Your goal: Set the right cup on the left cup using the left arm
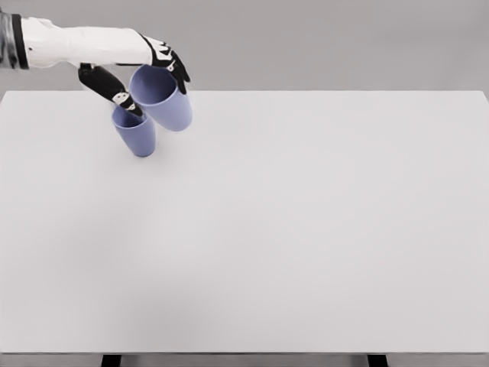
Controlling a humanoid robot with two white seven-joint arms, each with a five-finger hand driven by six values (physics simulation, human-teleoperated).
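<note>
The left robot hand [145, 73] comes in from the upper left of the head view, at the far left part of the scene, on a white arm [76, 44] with dark fingers [177, 70]. Its fingers are curled around the rim of the larger cup [164, 101], so the robot hand is holding this cup: some fingers lie over the far side of the rim, and the thumb [114, 92] reaches down on the left side. The larger cup is blue-violet, lifted and tilted, with its open mouth turned up and toward the far left and its bottom pointing down to the near right. Just beside it, on the left and a little nearer, is the smaller cup [137, 136] of the same colour. This smaller cup stands on the bench [306, 229], upright, and its upper edge is partly hidden behind the thumb and the larger cup. The 2 cups overlap in the picture; I cannot tell if they really touch. The bench is white and wide, and both cups are close to its far left corner. At the near edge of the bench 2 dark legs [111, 360] show below it.
</note>
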